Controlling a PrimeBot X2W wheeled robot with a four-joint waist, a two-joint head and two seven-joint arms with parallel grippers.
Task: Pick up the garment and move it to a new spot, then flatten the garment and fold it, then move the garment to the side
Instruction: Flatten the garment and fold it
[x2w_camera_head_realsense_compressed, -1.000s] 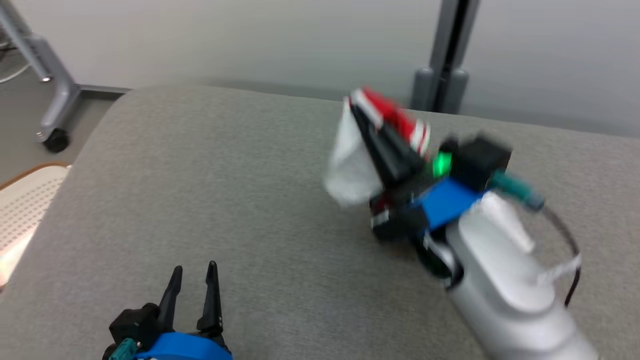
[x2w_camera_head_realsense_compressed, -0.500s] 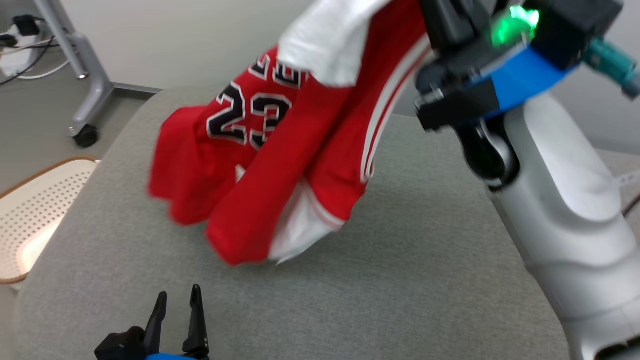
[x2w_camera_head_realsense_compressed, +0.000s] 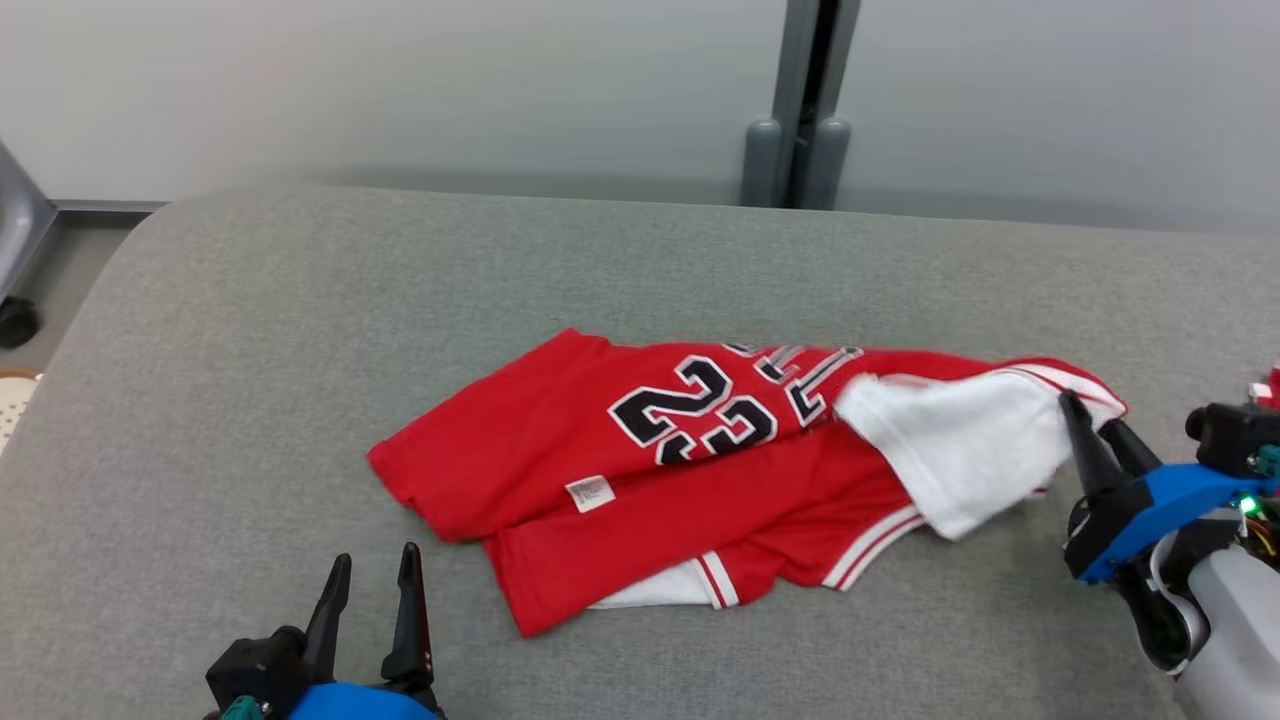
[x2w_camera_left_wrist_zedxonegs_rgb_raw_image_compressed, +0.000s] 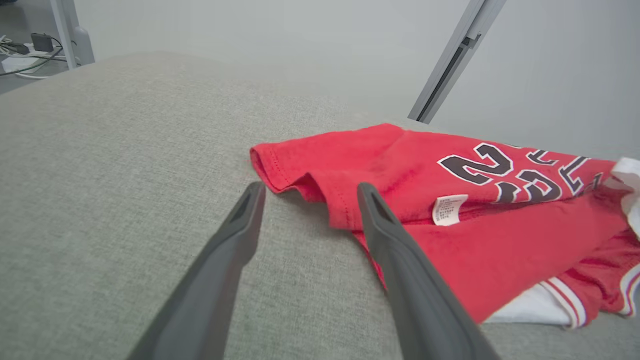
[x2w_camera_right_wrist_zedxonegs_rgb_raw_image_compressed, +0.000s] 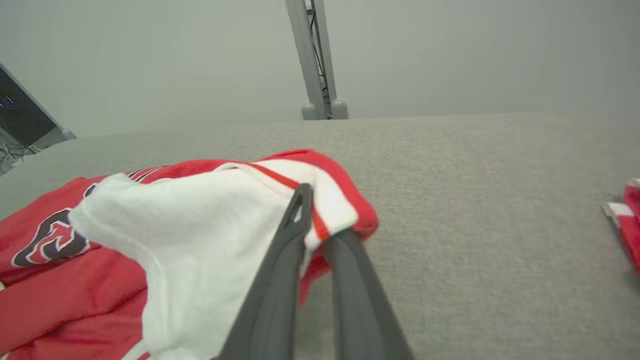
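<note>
The right hand (x2w_camera_head_realsense_compressed: 1092, 418) sits at about 4 o'clock in the head view. Its two dark fingers are pressed nearly together and clamped on the edge of the jersey (x2w_camera_head_realsense_compressed: 560, 440). In the right wrist view this hand (x2w_camera_right_wrist_zedxonegs_rgb_raw_image_compressed: 321, 214) pinches the red rim with the white stripe, where the white inside of the cloth (x2w_camera_right_wrist_zedxonegs_rgb_raw_image_compressed: 200, 235) is turned outward. From that grip the jersey spreads away toward 9 o'clock in the head view. It lies flat but rumpled on the grey padded bench (x2w_camera_head_realsense_compressed: 300, 300), a little right of the middle. Its black and white number 23 (x2w_camera_head_realsense_compressed: 700, 405) faces up, and a small white label (x2w_camera_head_realsense_compressed: 590, 492) sits at the jersey's 7 o'clock side. White-striped hems show along its 5 o'clock edge.

The left hand (x2w_camera_head_realsense_compressed: 376, 556) is at 7 o'clock in the head view, fingers apart and holding nothing, just short of the jersey. In the left wrist view this hand (x2w_camera_left_wrist_zedxonegs_rgb_raw_image_compressed: 310, 188) points at the near red hem (x2w_camera_left_wrist_zedxonegs_rgb_raw_image_compressed: 320, 180), with the right finger crossing in front of the cloth. It does not touch.

A grey post (x2w_camera_head_realsense_compressed: 800, 100) stands behind the bench at 12 o'clock. A scrap of red and white cloth (x2w_camera_right_wrist_zedxonegs_rgb_raw_image_compressed: 631, 220) shows at 3 o'clock in the right wrist view, well apart from the jersey.
</note>
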